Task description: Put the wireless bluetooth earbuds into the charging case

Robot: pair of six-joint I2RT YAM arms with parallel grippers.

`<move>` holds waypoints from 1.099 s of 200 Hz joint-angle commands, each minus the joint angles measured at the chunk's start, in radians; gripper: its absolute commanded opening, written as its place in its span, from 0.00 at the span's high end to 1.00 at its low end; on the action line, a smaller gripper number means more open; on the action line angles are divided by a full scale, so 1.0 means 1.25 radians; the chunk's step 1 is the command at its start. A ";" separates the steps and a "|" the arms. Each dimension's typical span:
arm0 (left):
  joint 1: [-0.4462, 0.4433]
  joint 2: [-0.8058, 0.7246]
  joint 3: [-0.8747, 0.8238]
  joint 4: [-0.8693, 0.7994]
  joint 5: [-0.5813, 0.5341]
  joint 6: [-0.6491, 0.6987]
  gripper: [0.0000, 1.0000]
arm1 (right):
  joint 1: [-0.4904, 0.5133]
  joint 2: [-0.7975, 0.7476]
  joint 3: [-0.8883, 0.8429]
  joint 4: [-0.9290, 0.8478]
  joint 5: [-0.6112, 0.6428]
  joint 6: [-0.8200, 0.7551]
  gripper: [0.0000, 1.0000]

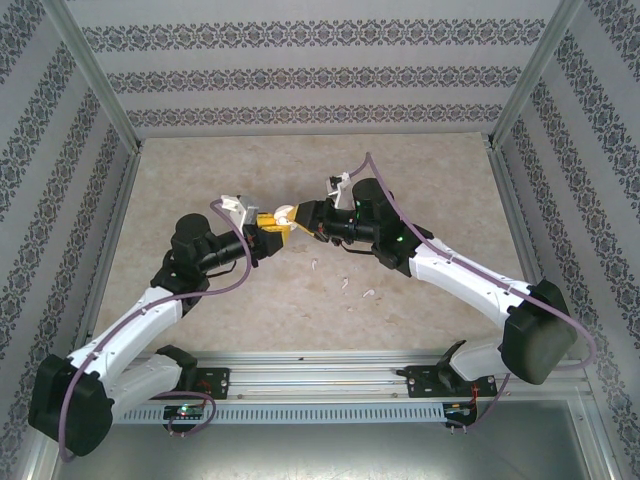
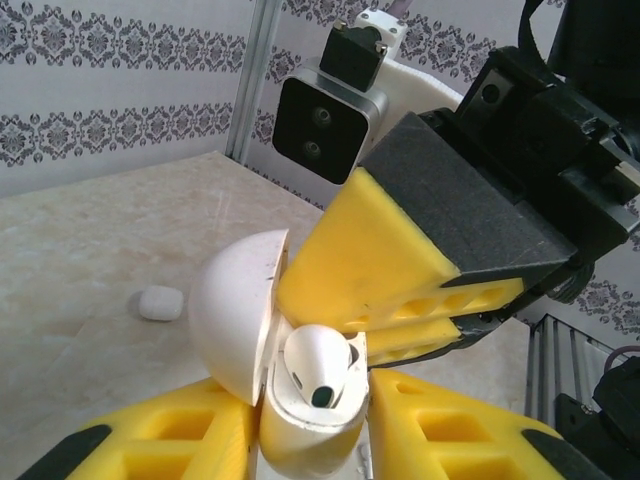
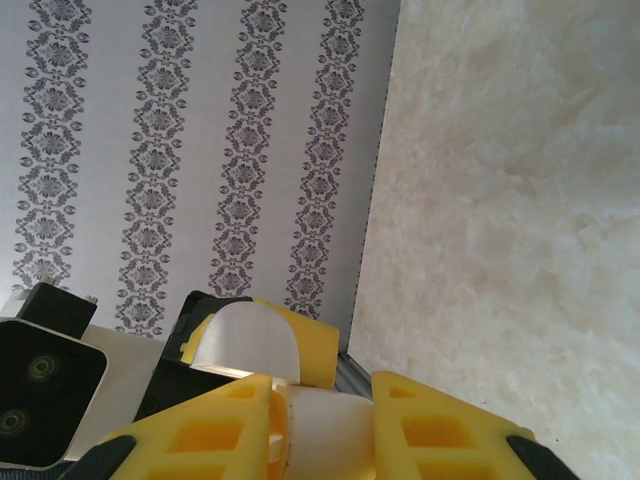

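Charging case (image 2: 300,440) is held up off the worktop (image 1: 200,180), centre of the top view where the two arms meet. Left gripper (image 2: 310,445) jaws are clenched on its lower body, one yellow finger each side. Lid (image 2: 232,315) is hinged open, standing up to the left. One earbud (image 2: 320,365) sits in the case mouth with its glossy white head up and a small dark spot facing the lens. Right gripper (image 2: 365,335) comes in from the upper right with jaws narrowed and tips against the bud's side. Cannot tell whether they pinch it or only nudge it. Loose earbuds (image 1: 345,283), three tiny white pieces, lie on the worktop just below centre of the top view. A small white case (image 2: 160,302) rests on the worktop at left of the left wrist view. Handling, as judged: buds are very light, hard, smooth plastic, so they could slip or squirt out of a firm pinch. Best taken across the stem or the narrow flanks with a gentle squeeze. The case is rigid and rounded, and its hinge looks like the weak part, so grip the body and never the lid. Writing: no brand, label or lettering is legible on the case, the buds or the grippers.
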 commanded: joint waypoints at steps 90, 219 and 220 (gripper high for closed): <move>0.001 0.023 0.010 0.118 0.091 -0.038 0.85 | 0.004 0.000 0.020 0.017 -0.026 -0.002 0.80; 0.005 -0.079 -0.035 0.001 0.015 0.027 0.92 | -0.116 -0.118 0.028 -0.279 0.000 -0.150 0.46; 0.005 -0.080 -0.036 0.000 0.015 0.028 0.92 | -0.117 -0.119 0.028 -0.282 0.002 -0.151 0.46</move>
